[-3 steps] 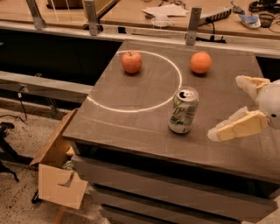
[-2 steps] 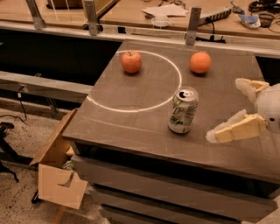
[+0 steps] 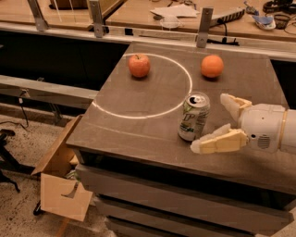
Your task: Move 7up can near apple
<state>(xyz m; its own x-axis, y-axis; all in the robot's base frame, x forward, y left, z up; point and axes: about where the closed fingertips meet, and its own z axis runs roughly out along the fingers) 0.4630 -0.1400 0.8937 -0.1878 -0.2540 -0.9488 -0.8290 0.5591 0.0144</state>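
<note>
The 7up can [image 3: 194, 116] stands upright on the grey table [image 3: 138, 129], near its front edge, silver-white with green markings and a pull-tab top. The apple [image 3: 139, 65], reddish-orange with a dark stem, sits at the back left, inside a pale ring marked on the table. My gripper [image 3: 210, 122] comes in from the right at table height, open, its cream fingers [image 3: 217, 142] spread just right of the can, one finger in front of it and one behind. It holds nothing.
A smooth orange fruit [image 3: 212, 66] sits at the back right of the table. A wooden counter [image 3: 138, 14] with clutter runs behind. An open cardboard box [image 3: 62, 183] lies on the floor at the table's front left corner.
My gripper has moved left toward the can; its fingertips now reach beside the can. The can, apple and orange have not moved.
</note>
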